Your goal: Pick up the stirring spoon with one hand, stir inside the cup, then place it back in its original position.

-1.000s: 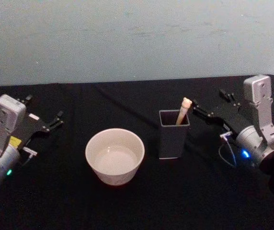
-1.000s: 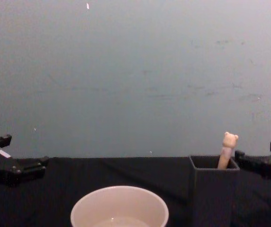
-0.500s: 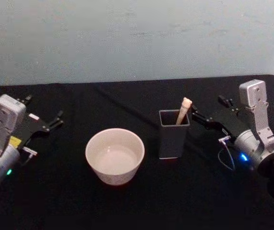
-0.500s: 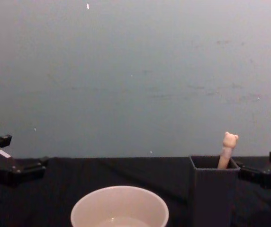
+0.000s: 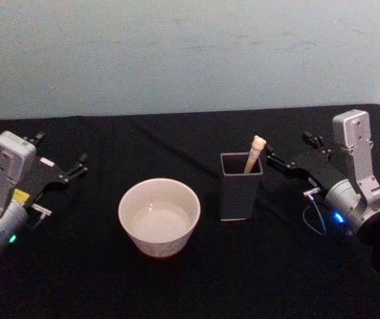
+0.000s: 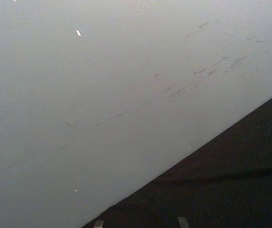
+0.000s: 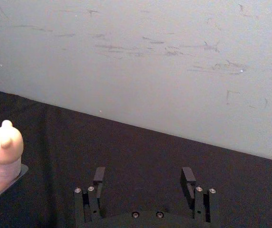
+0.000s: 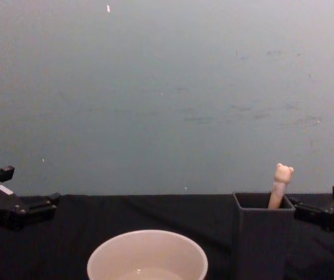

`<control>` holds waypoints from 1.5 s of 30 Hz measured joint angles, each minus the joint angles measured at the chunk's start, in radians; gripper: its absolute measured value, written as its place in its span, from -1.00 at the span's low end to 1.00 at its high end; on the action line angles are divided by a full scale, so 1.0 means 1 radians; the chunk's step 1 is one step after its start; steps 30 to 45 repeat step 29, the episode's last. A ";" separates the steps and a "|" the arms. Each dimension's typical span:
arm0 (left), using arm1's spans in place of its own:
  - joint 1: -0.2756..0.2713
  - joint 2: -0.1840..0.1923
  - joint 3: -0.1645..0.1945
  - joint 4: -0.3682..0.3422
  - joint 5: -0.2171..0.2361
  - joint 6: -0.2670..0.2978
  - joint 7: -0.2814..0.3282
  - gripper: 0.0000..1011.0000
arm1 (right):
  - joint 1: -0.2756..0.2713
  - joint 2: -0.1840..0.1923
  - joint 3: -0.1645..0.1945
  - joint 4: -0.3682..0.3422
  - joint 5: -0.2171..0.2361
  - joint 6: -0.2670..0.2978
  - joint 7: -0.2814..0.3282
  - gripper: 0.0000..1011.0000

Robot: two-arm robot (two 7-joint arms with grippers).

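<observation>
Stirring spoon [image 5: 252, 153] stands in the dark grey square holder [image 5: 241, 186], bear head above the rim, leaning toward 1 o'clock. Cream-white cup [image 5: 159, 216] at the holder's 9 o'clock, apart. Right gripper [image 5: 286, 153] at its 3 o'clock, near, fingers spread wide, empty. Left gripper [image 5: 60, 158] parked far at 9 o'clock, fingers apart.

One cup [image 5: 159, 216], one holder [image 5: 241, 185], one stirring spoon [image 5: 253, 153], two grippers.
</observation>
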 joint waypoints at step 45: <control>0.000 0.000 0.000 0.000 0.000 0.000 0.000 0.98 | 0.000 0.000 0.000 -0.001 0.001 -0.001 0.000 0.98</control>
